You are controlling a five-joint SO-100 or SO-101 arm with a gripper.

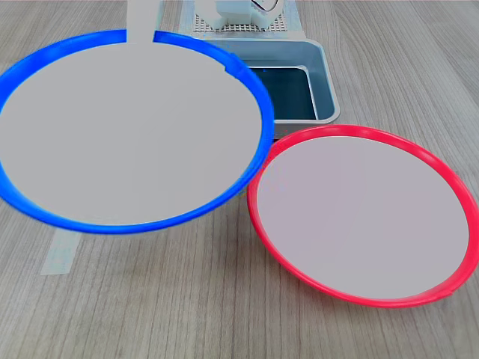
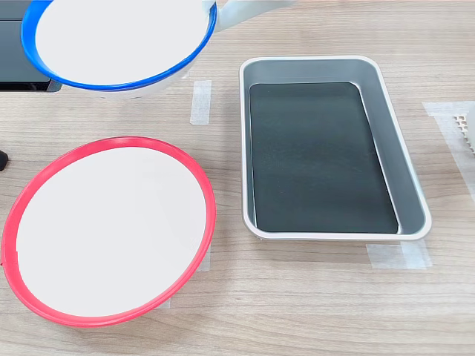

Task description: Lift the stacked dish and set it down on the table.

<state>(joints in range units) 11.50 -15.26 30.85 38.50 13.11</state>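
Stacked dish (image 1: 127, 127) at the first exterior view's left, beside red-rimmed dish (image 1: 363, 217).

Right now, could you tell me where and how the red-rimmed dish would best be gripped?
Grip the red-rimmed dish by its thin raised rim, jaws straddling the wall from above. It is shallow, wide and sits upright. I'd come at the edge toward the metal tray, on the second exterior view's right, away from the blue-rimmed dish.
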